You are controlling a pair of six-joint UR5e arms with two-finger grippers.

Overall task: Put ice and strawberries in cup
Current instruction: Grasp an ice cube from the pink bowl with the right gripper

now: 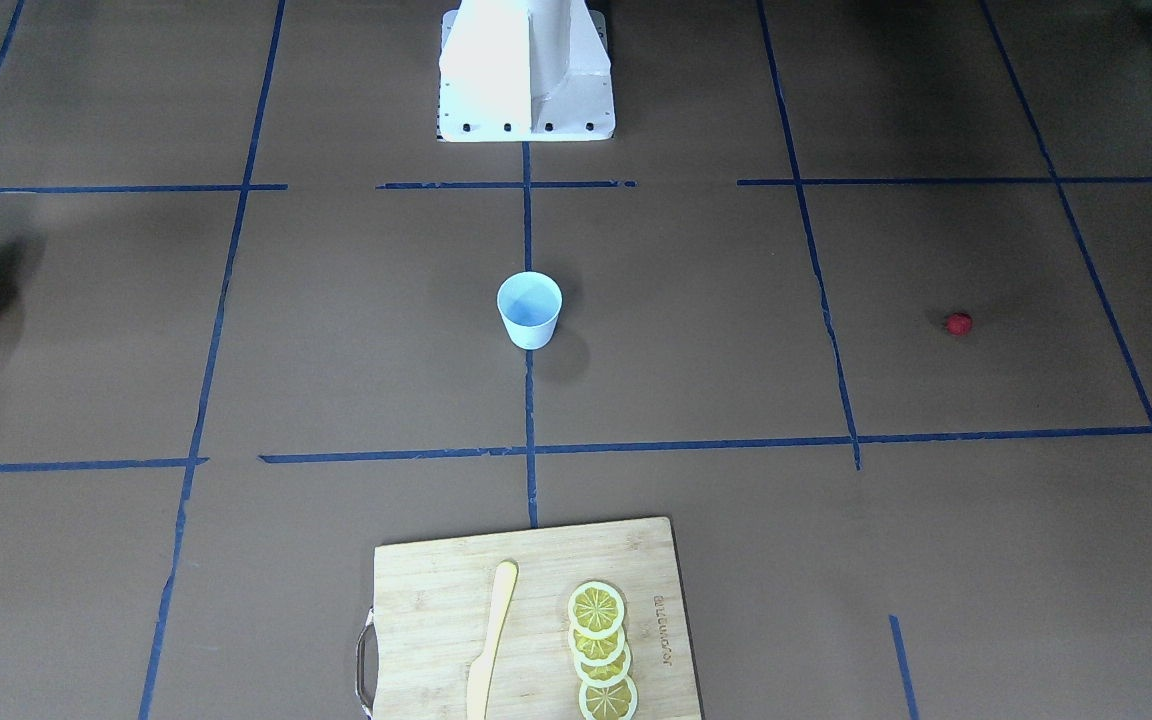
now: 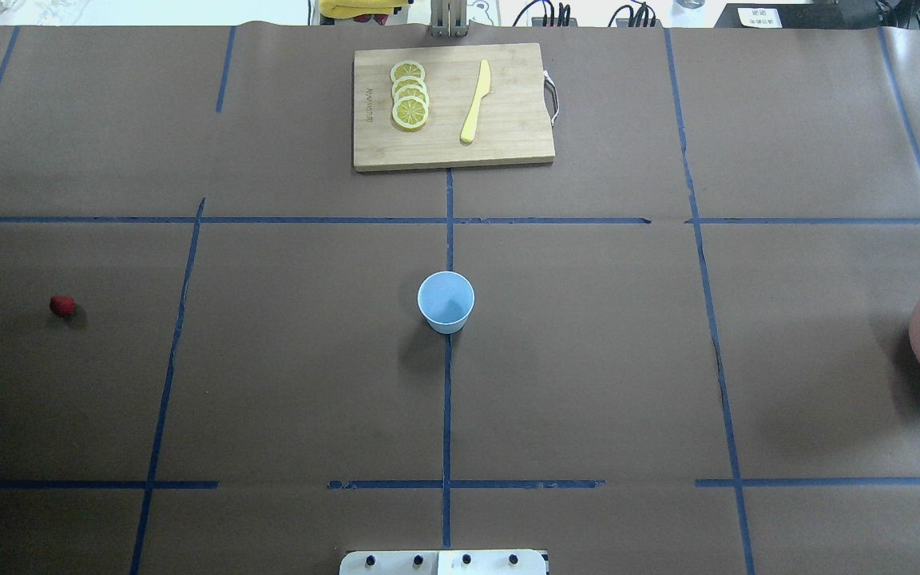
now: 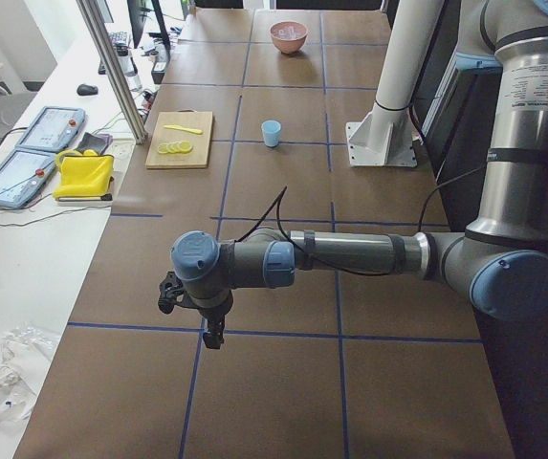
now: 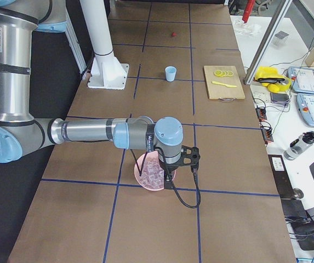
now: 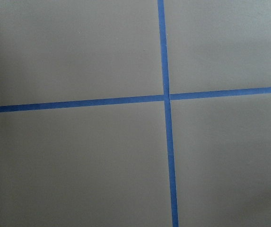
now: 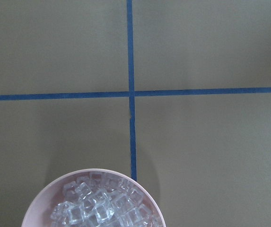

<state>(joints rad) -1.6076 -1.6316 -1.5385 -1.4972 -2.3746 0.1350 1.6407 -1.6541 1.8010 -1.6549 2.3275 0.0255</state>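
The brown paper-covered table (image 2: pixel 308 383), marked off in blue tape, fills my screens. I'll place everything from the cup (image 2: pixel 446 302), which stands upright at the table's middle, on the centre tape line straight ahead of the robot's white base (image 2: pixel 444 562). Only the cup's pale blue inside shows.

The left arm (image 3: pixel 350 253) stretches out level, well to the cup's left. Its gripper (image 3: pixel 213 335) hangs pointing down over bare paper near a tape crossing. I see it only from the side camera, so I can't tell how its jaws stand. The right arm (image 4: pixel 85 131) reaches well to the cup's right, and its gripper (image 4: pixel 169 185) hangs over the pink bowl (image 4: pixel 146 185). I can't read the state of its jaws either.

Beyond the cup, on the side away from the base, lies a bamboo cutting board (image 2: pixel 508 144). On it are a yellow knife (image 2: pixel 476 100) and an overlapping row of lemon slices (image 2: pixel 410 96). The pink bowl, far to the cup's right, is heaped with ice (image 6: pixel 97 208). A single strawberry (image 2: pixel 62 304) sits alone on the paper far to the cup's left.
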